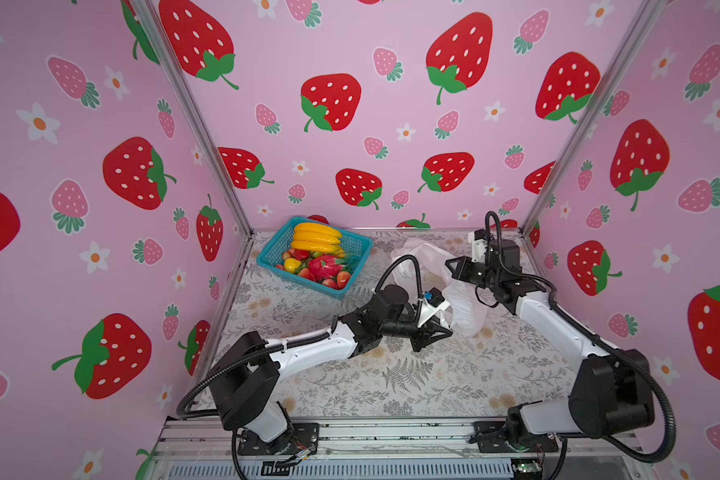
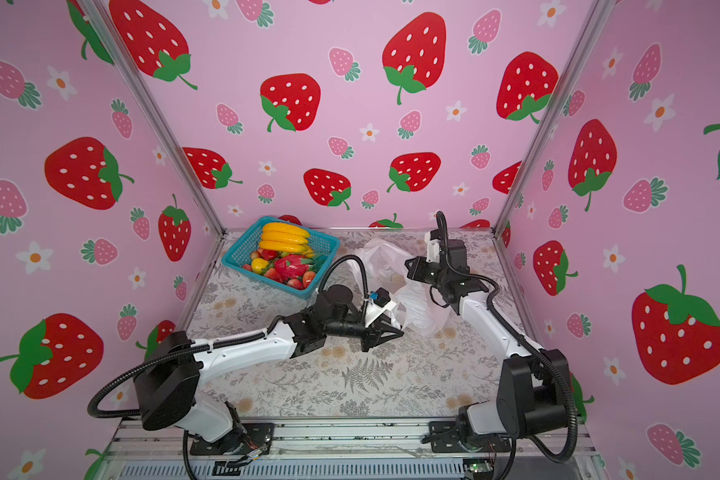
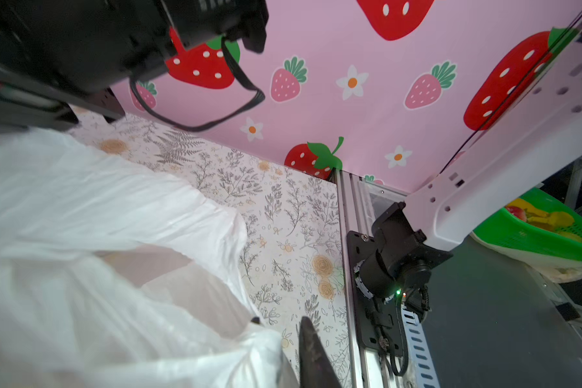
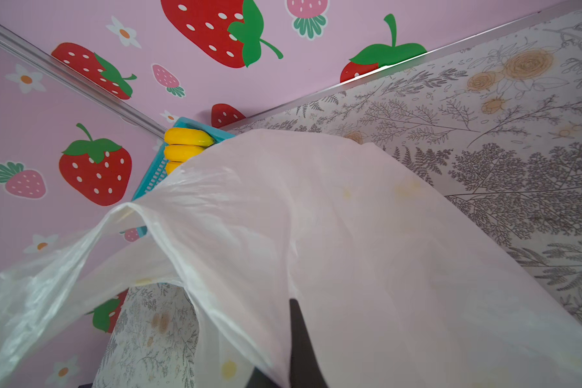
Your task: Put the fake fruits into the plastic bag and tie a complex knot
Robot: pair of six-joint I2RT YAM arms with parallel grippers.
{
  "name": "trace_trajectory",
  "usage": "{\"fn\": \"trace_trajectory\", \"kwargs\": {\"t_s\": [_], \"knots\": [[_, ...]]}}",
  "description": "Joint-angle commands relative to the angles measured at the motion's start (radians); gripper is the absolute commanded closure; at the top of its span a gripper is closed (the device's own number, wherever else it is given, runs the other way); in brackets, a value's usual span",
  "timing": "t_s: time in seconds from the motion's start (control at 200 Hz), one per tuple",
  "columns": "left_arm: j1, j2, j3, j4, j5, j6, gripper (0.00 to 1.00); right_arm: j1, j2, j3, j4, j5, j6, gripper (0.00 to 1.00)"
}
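The fake fruits lie in a teal mesh basket [image 1: 267, 258] at the back left: a yellow banana bunch [image 1: 316, 239] [image 2: 285, 239] [image 4: 185, 137], a pink dragon fruit [image 1: 323, 266], a lemon and round red-yellow fruits. The plastic bag [image 1: 466, 309] [image 2: 420, 309] [image 3: 81, 201] [image 4: 350, 218] sits crumpled between both arms. My right gripper [image 1: 449, 264] [image 4: 283, 336] is shut on the bag's far edge and holds it raised. My left gripper [image 1: 445, 330] [image 3: 280, 322] is at the bag's near edge. Its fingertips stand slightly apart, and film drapes over one finger. No knot is in view.
Pink strawberry-print walls close in the floral table [image 1: 391, 374] on three sides. A metal rail [image 1: 350, 432] with both arm bases runs along the front. A green basket [image 3: 535, 238] sits outside beyond the right arm's base [image 3: 393, 255].
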Motion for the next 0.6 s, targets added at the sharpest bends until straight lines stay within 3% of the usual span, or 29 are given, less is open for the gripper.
{"fn": "trace_trajectory", "kwargs": {"t_s": [0.0,0.135,0.26,0.39,0.595], "knots": [[-0.003,-0.020,0.060,-0.070,0.024,0.071,0.63,-0.005,0.010,0.006,-0.008,-0.063,-0.089,1.00],[0.004,-0.070,0.041,-0.100,0.023,0.092,0.40,-0.007,0.011,0.010,-0.054,-0.082,-0.166,1.00],[0.031,-0.119,0.035,-0.161,0.060,0.082,0.28,-0.010,0.018,0.009,-0.051,-0.104,-0.177,1.00],[0.077,-0.211,-0.001,-0.201,0.075,0.061,0.20,-0.014,0.027,0.016,-0.057,-0.109,-0.204,1.00],[0.187,-0.364,-0.051,-0.205,-0.042,-0.042,0.13,-0.020,0.029,0.015,-0.061,-0.084,-0.236,1.00]]}}
